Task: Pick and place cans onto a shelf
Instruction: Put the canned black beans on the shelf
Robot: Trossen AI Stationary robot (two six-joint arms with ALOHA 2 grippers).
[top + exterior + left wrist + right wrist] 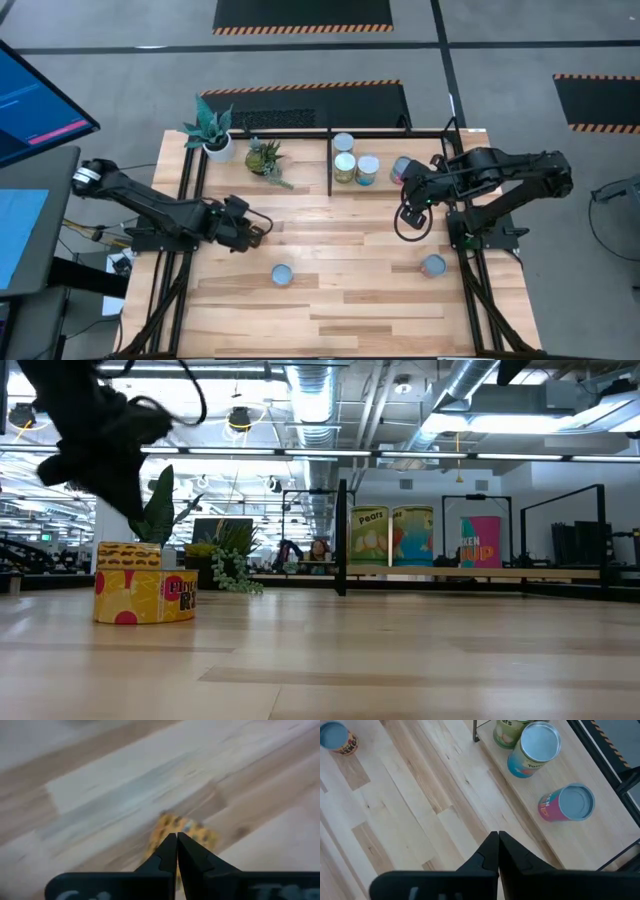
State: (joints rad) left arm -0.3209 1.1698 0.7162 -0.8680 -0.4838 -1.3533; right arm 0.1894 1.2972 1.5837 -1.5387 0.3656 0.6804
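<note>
Pink can (566,803) upright on shelf (600,840).

Below my left fingers (167,852) a yellow can (192,832) is half hidden and smeared by blur. Beyond my right fingers (490,852), the frame's edge crops the green can (507,732).

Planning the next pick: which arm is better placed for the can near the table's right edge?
Right, probably: its empty, shut pincer is closer to that can; the left pincer sits nearer the other loose can.
</note>
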